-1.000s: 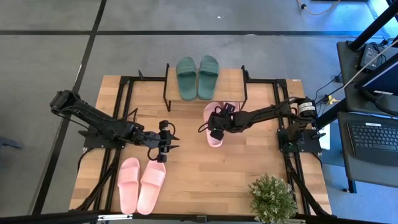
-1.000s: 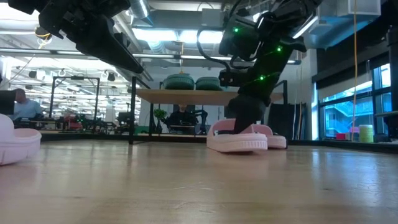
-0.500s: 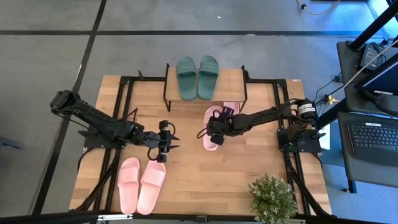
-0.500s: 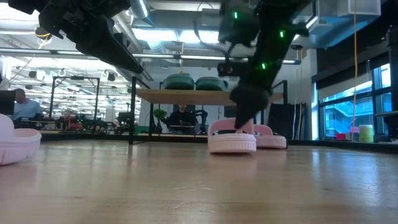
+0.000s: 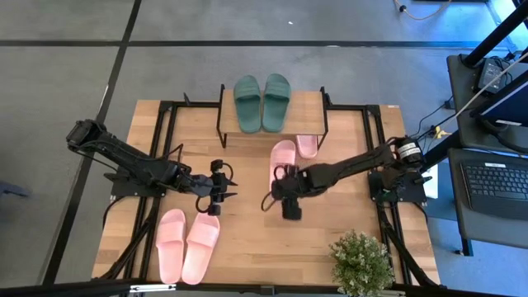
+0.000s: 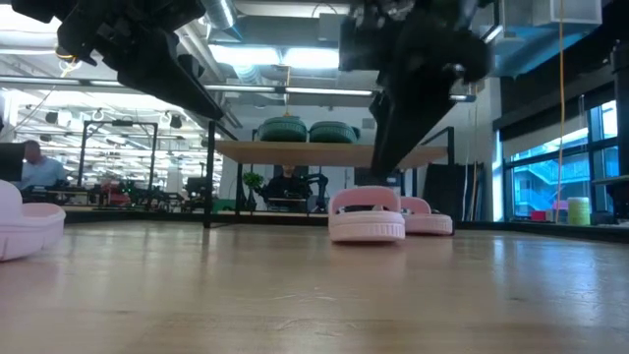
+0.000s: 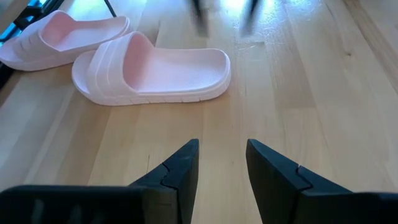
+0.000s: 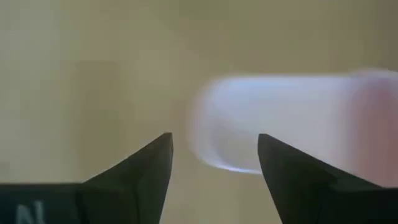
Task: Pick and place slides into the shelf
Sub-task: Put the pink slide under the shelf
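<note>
The dark green pair (image 5: 262, 102) lies on the shelf's plank top (image 5: 308, 112). One pink slide (image 5: 283, 155) rests sole down on the table in front of the shelf, and a second pink slide (image 5: 307, 146) lies beside it, partly under the shelf. Another pink pair (image 5: 188, 244) sits near the table's near left corner. My right gripper (image 5: 277, 185) hovers open above the table, just near of the first pink slide (image 8: 280, 118), clear of it in the low view (image 6: 379, 167). My left gripper (image 5: 232, 188) waits open at mid-table, with the pink pair (image 7: 155, 71) ahead of it.
A potted plant (image 5: 361, 262) stands at the table's near right edge. Black frame rails (image 5: 167, 132) run along both sides of the table. Bare wood (image 5: 256, 239) lies between the near pink pair and the plant. A desk with a keyboard (image 5: 495, 186) stands off the table's right.
My right gripper has come off the pink slide in front of the shelf, risen, and drawn back toward the table's near edge. The slide has stayed flat on the table. My left arm has kept still.
</note>
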Controlling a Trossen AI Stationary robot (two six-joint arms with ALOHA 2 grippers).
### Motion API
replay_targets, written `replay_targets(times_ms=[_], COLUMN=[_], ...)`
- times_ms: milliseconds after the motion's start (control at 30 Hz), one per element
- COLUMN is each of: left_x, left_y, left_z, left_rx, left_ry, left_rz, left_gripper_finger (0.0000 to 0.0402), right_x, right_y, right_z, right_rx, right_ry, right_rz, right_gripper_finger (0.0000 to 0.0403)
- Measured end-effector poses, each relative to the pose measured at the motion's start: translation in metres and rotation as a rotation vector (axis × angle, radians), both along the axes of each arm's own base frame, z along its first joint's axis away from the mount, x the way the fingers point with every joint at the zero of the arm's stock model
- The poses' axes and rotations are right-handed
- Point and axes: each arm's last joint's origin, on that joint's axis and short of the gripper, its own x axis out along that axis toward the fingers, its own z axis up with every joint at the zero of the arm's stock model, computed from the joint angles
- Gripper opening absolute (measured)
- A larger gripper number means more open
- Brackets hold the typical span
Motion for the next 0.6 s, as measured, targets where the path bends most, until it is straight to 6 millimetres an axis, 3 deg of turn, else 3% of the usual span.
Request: replay_targets(times_ms=[233, 600], left_x=[0.000, -0.001], left_y=[0.000, 0.000], left_z=[0.000, -0.001], left_rx=[0.002, 0.001], left_ry=[0.003, 0.013], left_rz=[0.000, -0.004], left_gripper_finger=[0.0126, 0.0126], right_x=[0.002, -0.007], right_y=[0.024, 0.013], right_z=[-0.005, -0.044], right_rx=[0.182, 0.243], right_ry=[-0.082, -0.143], right_rz=[0.147, 0.091], right_gripper_finger=[0.0236, 0.0236])
